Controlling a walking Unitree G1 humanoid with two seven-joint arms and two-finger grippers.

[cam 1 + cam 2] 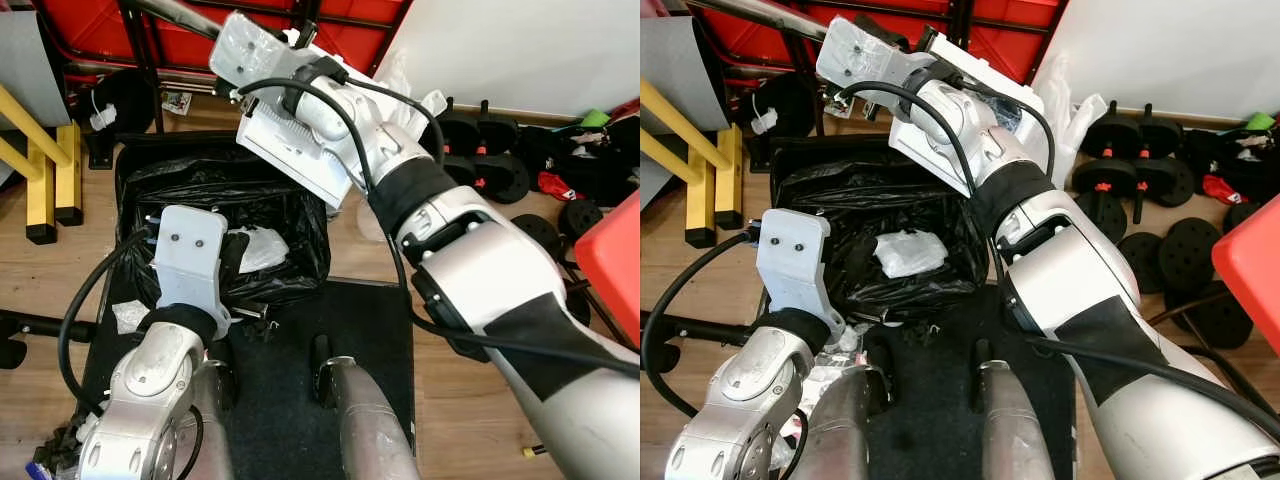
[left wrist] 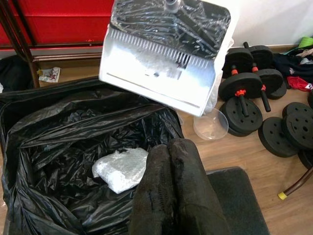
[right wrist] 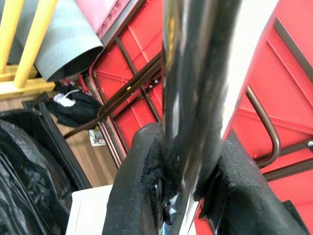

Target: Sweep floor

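Wood flooring runs under a cluttered corner, and the landmark is the bin (image 1: pixel 300 215), a black-bagged box standing open just ahead of the robot's legs. Over its far rim hangs the dustpan (image 2: pixel 166 63), white, tilted mouth-down toward the bag. The right gripper (image 3: pixel 183 183) is clenched around the pan's shiny handle (image 3: pixel 195 73), both pads pressed to the metal. The left gripper (image 2: pixel 171 186) hovers over the bin's near rim, fingers pressed together, holding nothing.

By my judgement the step in hand is tipping the sweepings into the bin. A clear wrapper (image 2: pixel 171 22) clings inside the pan, and a crumpled plastic wad (image 2: pixel 120 169) already lies at the bottom of the bag. To do it well, bring the pan's lip well inside the rim before steepening the tilt, or light scraps may slide past the far edge onto the floor. A gentle shake could free the clinging film. Keep the grip firm, since the polished handle may twist.

Beyond the bin stands a red metal frame (image 1: pixel 90 30); the raised handle could knock it. To the bin's right sit dumbbells (image 2: pixel 244 90) and a clear bowl (image 2: pixel 211 125); to its left, yellow rails (image 1: pixel 45 165). More litter (image 1: pixel 128 315) lies on the dark mat (image 1: pixel 370 340) near the bin's left corner, not yet swept.
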